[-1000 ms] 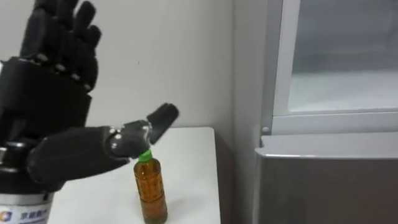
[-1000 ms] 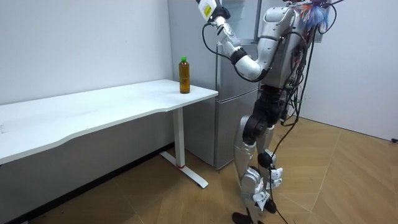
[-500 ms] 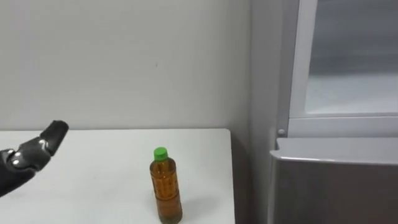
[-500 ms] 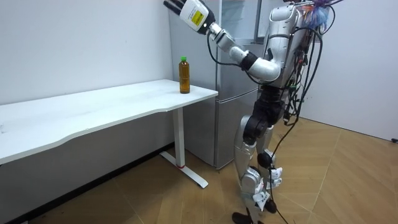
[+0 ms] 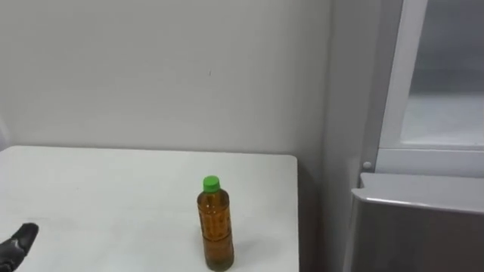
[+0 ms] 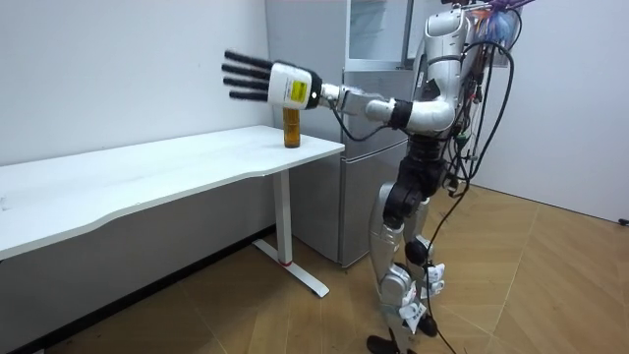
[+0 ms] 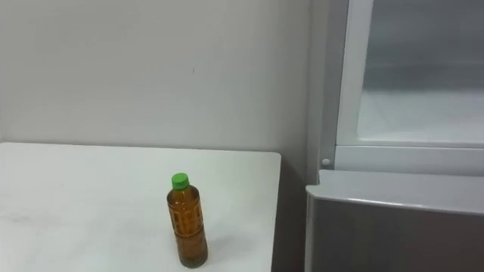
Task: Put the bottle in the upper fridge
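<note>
Upright on the table (image 5: 91, 189), bottle (image 5: 215, 227); left robot hand (image 6: 280, 84) splayed, well apart.

Bottle (image 5: 215, 227) upright on table (image 5: 98, 196), fridge (image 5: 423, 219) at right

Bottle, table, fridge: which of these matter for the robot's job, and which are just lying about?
Part of the job: green-capped bottle of brown drink; upper fridge compartment; left hand, open, reaching out over the table.
Just there: white table; lower fridge door.
</note>
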Robot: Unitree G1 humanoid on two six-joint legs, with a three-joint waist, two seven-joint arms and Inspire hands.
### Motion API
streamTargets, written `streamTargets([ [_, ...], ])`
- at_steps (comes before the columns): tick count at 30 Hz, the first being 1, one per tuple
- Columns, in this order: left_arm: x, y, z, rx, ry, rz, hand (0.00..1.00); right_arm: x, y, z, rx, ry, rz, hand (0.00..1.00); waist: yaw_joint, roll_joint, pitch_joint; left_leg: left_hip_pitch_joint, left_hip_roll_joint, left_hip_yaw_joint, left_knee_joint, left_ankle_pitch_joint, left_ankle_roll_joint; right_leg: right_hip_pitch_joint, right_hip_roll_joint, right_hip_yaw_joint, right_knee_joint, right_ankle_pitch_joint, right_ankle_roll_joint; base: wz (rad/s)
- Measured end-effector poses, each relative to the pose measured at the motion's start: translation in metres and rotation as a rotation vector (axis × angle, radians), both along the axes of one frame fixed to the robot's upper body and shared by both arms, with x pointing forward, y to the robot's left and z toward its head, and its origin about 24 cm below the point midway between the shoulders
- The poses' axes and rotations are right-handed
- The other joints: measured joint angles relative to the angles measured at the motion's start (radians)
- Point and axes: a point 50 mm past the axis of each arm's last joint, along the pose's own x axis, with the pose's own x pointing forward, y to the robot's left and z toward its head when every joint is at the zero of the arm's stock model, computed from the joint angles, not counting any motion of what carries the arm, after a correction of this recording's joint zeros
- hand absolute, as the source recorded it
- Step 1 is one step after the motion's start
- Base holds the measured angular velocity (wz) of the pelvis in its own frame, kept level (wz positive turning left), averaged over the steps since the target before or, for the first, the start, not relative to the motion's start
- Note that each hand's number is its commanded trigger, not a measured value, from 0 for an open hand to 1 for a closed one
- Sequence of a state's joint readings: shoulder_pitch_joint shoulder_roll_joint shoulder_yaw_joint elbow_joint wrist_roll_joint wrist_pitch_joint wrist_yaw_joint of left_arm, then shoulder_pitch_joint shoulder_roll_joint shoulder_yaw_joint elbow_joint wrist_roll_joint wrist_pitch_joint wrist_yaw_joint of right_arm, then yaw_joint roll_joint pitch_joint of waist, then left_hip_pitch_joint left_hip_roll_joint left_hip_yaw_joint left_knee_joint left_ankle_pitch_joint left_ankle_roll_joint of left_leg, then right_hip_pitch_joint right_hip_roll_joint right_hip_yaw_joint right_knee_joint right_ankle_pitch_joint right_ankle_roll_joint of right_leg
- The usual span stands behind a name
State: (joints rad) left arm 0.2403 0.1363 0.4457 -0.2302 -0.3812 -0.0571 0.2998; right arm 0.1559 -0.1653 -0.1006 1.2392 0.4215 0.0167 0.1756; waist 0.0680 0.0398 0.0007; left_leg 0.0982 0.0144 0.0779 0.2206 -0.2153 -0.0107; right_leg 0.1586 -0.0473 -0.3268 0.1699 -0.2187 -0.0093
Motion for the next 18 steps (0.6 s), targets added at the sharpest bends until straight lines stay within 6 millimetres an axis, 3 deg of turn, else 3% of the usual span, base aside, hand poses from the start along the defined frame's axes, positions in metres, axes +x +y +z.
streamTargets([
  [5,-0.004,0.003,-0.036,-0.078,0.145,0.034,0.0,0.001,0.0,0.0,0.004,-0.001,0.003,0.0,-0.002,-0.007,0.0004,0.005,-0.001,0.003,0.0,0.0,0.0,0.002,-0.001,0.005,0.003,0.0,0.0,-0.02],
  [7,-0.014,0.001,-0.066,-0.131,0.27,0.04,0.0,0.003,0.0,0.0,0.002,-0.008,0.004,0.0,-0.004,-0.01,0.0028,0.018,-0.001,0.005,-0.005,0.0,0.0,0.008,0.0,0.021,-0.001,-0.001,0.001,-0.14],
  [11,-0.025,-0.005,-0.103,-0.215,0.413,0.036,0.0,0.001,0.0,0.0,0.007,-0.005,0.002,0.0,-0.007,-0.018,0.0016,0.019,0.0,0.006,-0.01,-0.001,0.001,0.005,0.003,0.027,0.0,-0.003,0.001,-0.02],
  [13,-0.04,-0.012,-0.137,-0.27,0.561,0.024,0.0,0.0,0.0,0.0,0.011,0.0,0.005,0.0,-0.011,-0.017,0.0005,0.018,0.0,0.004,-0.016,-0.001,0.002,0.002,0.004,0.033,0.0,-0.003,0.0,-0.06],
  [16,-0.056,-0.023,-0.164,-0.316,0.7,-0.01,0.0,-0.001,0.002,0.0,0.015,0.003,0.007,0.0,-0.013,-0.02,-0.0025,0.019,0.0,0.006,-0.017,-0.001,0.002,0.0,0.004,0.036,0.001,-0.002,0.0,-0.01],
  [18,-0.062,-0.027,-0.172,-0.332,0.743,-0.029,0.0,-0.001,0.001,0.0,0.014,0.003,0.005,0.0,-0.011,-0.034,-0.0006,0.023,0.0,0.008,-0.017,-0.001,0.002,0.001,0.005,0.041,0.001,-0.002,0.0,0.0],
])
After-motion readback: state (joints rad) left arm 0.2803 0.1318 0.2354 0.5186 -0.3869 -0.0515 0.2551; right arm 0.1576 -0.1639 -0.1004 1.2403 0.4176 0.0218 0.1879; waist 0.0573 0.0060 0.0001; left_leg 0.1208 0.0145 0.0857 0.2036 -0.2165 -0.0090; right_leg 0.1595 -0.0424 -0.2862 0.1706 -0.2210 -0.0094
